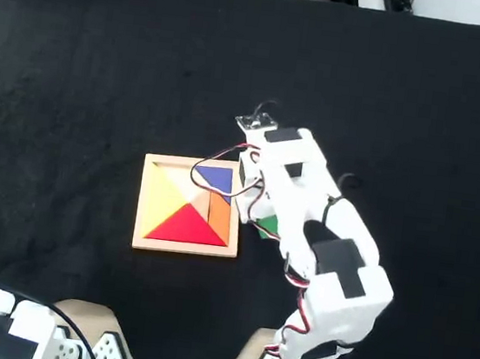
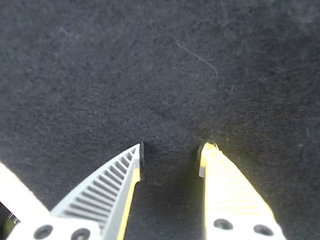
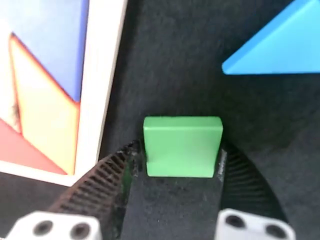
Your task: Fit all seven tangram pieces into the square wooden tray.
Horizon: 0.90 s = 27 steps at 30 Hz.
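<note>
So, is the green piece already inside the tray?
No, the green piece is outside the tray, over the black cloth, between the right arm's fingers.

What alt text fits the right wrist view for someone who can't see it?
The right claw is open around a green square lying on black cloth. Beside it is the wooden tray, holding a blue piece, an orange piece and a red piece; a light blue triangle lies loose nearby.

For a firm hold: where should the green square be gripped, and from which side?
Grip the green square by two opposite straight edges, from above: it lies flat on the cloth, clear of the tray, so both can be reached.
</note>
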Tool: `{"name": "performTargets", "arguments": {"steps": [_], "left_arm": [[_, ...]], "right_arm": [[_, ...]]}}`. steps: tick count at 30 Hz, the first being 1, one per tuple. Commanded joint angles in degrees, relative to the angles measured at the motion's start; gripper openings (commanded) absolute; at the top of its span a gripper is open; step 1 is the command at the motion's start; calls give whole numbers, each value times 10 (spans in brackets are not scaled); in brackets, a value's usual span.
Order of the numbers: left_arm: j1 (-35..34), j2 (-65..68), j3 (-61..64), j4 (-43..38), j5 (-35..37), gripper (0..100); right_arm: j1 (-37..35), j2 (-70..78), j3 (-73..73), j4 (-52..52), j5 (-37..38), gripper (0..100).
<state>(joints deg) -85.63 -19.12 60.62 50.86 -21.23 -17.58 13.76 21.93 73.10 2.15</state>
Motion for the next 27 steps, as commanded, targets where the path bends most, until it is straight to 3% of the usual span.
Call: {"name": "performTargets", "arguments": {"steps": [1, 6, 15, 22, 27], "left_arm": [[1, 9, 17, -4, -8, 195], [1, 9, 17, -4, -8, 195], [0, 9, 17, -4, -9, 195], [0, 9, 17, -4, -9, 195], [0, 9, 17, -4, -9, 195]], "right_arm": [[-11, 3, -44, -19, 4, 248], [-11, 8, -42, -25, 5, 232], [-6, 14, -40, -47, 92, 11], [-8, -121, -153, 80, 121, 11], [-45, -167, -191, 48, 127, 11]]}}
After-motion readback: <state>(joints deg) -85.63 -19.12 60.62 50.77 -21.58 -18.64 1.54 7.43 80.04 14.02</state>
